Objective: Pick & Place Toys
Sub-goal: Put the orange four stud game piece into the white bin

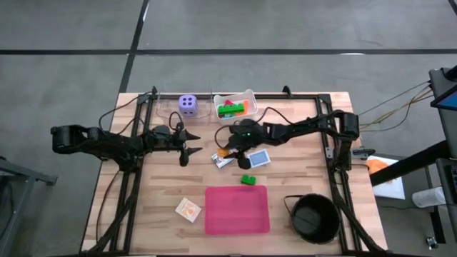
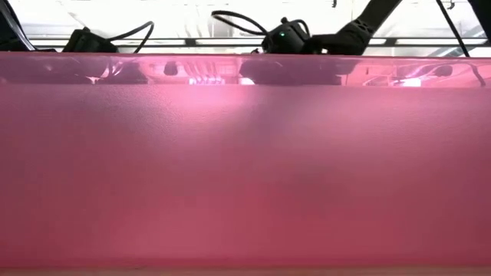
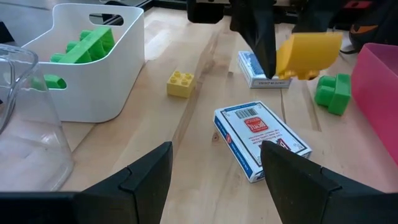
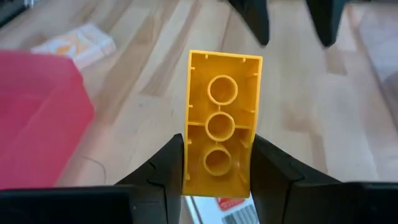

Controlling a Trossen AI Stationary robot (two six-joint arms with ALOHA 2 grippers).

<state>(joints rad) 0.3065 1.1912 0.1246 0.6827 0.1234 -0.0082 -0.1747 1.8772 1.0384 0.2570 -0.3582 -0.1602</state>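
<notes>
Holding green blocks [image 3: 84,46]: white tub [image 3: 121,93]

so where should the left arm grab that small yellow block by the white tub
The small yellow block sits studs-up, alone on bare wood beside the white tub. Probably best to come straight down and pinch its two flat side walls with the left gripper fingers. Avoid the studded top, and keep clear of the tub wall.

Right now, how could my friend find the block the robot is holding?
Start at the white tub at the table's far edge, then look just in front of it, near the middle of the table, where the right gripper hangs. Squeezed between its dark fingers is the orange-yellow block. It's the only block lifted off the wood; the small yellow block and green block lie on the table.
</notes>
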